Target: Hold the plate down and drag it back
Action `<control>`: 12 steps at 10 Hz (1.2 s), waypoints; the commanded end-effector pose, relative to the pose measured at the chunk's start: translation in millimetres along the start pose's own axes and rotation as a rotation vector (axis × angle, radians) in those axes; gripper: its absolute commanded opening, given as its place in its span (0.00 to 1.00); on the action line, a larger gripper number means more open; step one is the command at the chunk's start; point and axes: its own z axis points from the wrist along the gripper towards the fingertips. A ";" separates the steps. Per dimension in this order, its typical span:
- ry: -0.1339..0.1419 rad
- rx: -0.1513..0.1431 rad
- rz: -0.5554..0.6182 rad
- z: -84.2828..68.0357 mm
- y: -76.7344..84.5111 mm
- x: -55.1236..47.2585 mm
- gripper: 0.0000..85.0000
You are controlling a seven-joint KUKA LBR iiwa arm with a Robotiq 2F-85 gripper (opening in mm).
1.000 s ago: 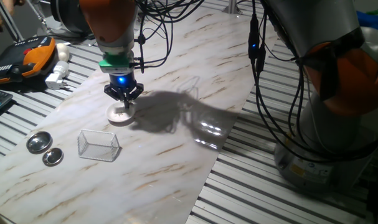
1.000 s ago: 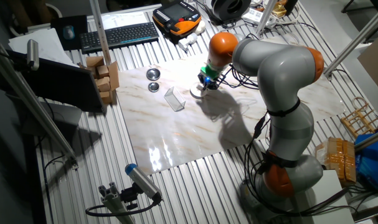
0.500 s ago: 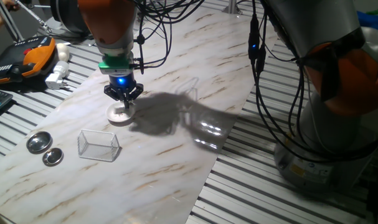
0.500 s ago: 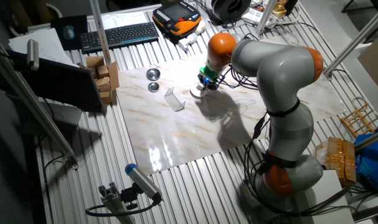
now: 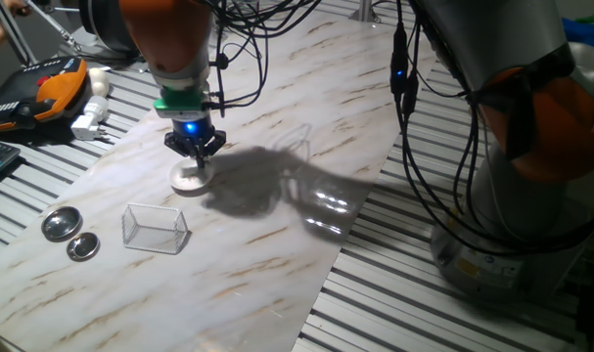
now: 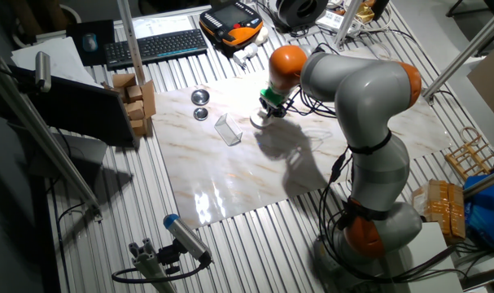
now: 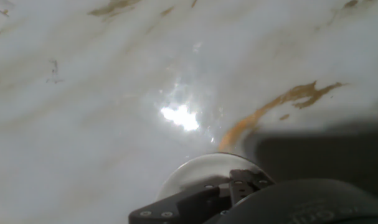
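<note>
Black gripper [image 5: 194, 156] stands vertical over the plate [image 5: 189, 179], fingertips down on or just above the dish near its rim; contact cannot be confirmed. Fingers appear drawn close together, but whether they are fully closed cannot be told. A blue light glows on the wrist above them. In the hand view the gripper [image 7: 232, 186] fills the bottom edge, with the white plate [image 7: 195, 171] rim curving beneath it. The plate lies flat on the marble-patterned board [image 5: 277, 225]. At about 7 o'clock from the plate in the one fixed view sits the clear wire-framed box [image 5: 155, 228], near but apart. Further out at 8 o'clock lie two shiny metal lids [image 5: 69, 235], side by side. The other fixed view shows the same row: lids [image 6: 200, 104], box [image 6: 227, 130], plate [image 6: 259, 119].
</note>
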 end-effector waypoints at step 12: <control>0.008 -0.028 0.018 3.8 -1.4 1.4 0.00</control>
